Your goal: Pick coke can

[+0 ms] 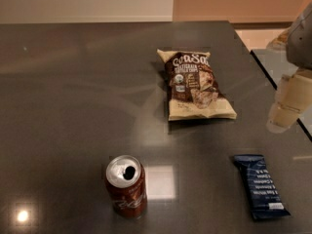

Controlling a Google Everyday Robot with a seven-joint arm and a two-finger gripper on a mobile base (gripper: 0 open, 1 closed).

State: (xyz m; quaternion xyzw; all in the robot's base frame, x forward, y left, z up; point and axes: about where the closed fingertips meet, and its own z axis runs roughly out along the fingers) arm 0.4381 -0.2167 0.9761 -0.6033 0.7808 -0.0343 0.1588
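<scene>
The coke can [126, 191] stood upright on the dark surface [63, 106], long axis vertical and silver top facing up. It was at about 7 o'clock from the chip bag [195, 84] and 9 o'clock from the blue snack bar [261, 186]. The gripper [285, 108] hung at the 3 o'clock edge, well apart from the can; it was fully parted.
</scene>
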